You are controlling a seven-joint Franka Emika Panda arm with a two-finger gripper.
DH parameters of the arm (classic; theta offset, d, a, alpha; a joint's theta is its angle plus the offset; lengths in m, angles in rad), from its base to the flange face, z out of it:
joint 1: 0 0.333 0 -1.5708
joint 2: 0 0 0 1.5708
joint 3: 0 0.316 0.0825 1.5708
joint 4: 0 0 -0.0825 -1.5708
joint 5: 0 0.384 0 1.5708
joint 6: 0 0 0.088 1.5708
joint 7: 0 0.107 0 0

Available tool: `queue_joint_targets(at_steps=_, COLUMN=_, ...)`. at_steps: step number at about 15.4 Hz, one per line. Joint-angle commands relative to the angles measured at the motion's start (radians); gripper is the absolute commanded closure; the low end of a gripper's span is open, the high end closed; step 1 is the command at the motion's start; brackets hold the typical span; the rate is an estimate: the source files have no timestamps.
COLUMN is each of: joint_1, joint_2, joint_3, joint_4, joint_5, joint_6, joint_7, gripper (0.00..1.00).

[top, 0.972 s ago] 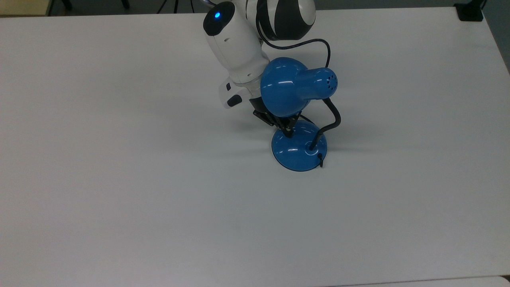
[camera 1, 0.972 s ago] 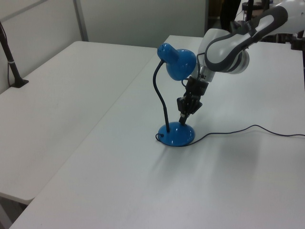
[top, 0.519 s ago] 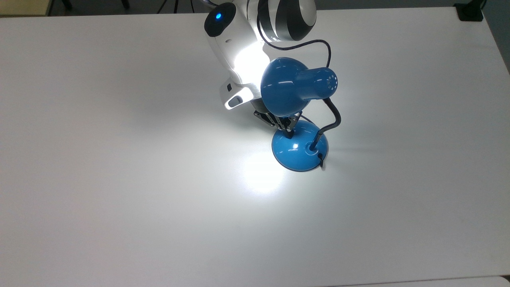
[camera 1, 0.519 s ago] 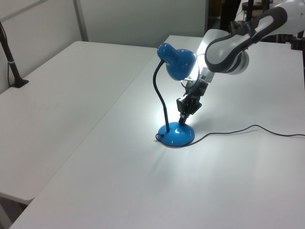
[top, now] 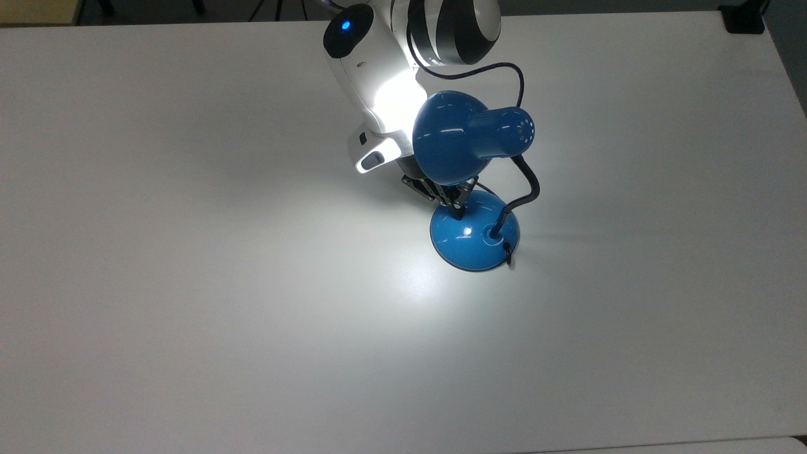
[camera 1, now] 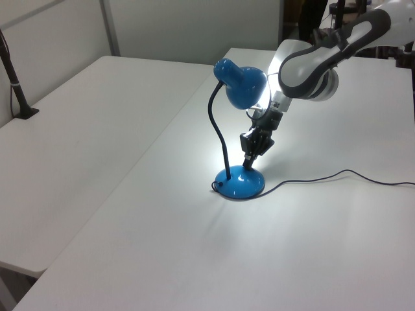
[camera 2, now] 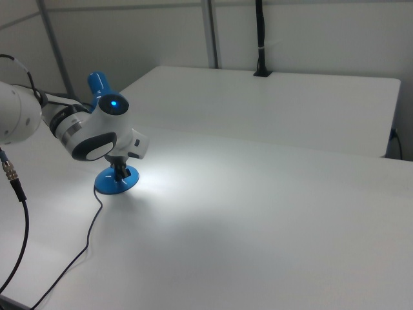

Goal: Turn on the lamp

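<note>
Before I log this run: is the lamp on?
On. The lamp throws a bright pool onto the table beside its base.

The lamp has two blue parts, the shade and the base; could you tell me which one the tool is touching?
The base, the round dome flat on the table. The tool presses its tip onto its top, while the shade hangs above on the gooseneck, clear of the tip.

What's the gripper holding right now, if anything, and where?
Nothing is held. The gripper has its jaws shut together, the tip pressed down on the domed base of the lamp, which is lit.
</note>
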Motion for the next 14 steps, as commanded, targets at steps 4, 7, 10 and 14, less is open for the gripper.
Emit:
queue_joint_targets(at_steps=4, joint_1=-0.056, joint_2=-0.045, joint_3=-0.003, joint_4=0.016, joint_5=0.013, joint_6=-0.128, joint_7=0.006, gripper=1.0)
queue_joint_targets(at_steps=7, joint_1=-0.089, joint_2=-0.073, joint_3=-0.011, joint_4=0.016, joint_5=0.002, joint_6=-0.205, joint_7=0.0, gripper=1.0)
queue_joint_targets(at_steps=10, joint_1=-0.148, joint_2=-0.108, joint_3=-0.017, joint_4=0.028, joint_5=-0.108, joint_6=-0.346, joint_7=-0.003, gripper=0.97)
queue_joint_targets(at_steps=14, joint_1=-0.208, joint_2=-0.122, joint_3=-0.048, joint_4=0.096, joint_5=-0.355, joint_6=-0.585, joint_7=-0.006, gripper=0.74)
